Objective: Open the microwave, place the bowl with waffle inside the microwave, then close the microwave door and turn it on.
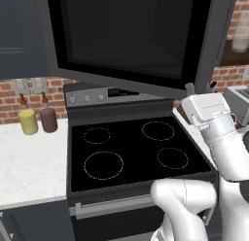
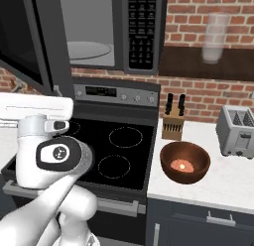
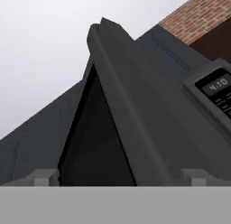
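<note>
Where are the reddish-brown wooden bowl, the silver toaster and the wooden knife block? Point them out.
reddish-brown wooden bowl (image 2: pixel 197 152): right base view, inner wall.
silver toaster (image 2: pixel 233 136): right base view, front face.
wooden knife block (image 2: pixel 171 128): right base view, block's front.

The left base view looks forward and down from behind the white arm (image 1: pixel 223 138), over the flat black four-ring stove (image 1: pixel 133 152), with the wide dark grey glass-windowed microwave door (image 1: pixel 131 36) swung open just above the jaws. The right base view faces the same stove (image 2: pixel 116 151) from the other side, reaching past the jaws to the white stone counter (image 2: pixel 218 183) and the dark grey microwave (image 2: pixel 111 29). The hand view sits very close under that door (image 3: pixel 131 119), looking steeply up its edge from between the jaws.
</note>
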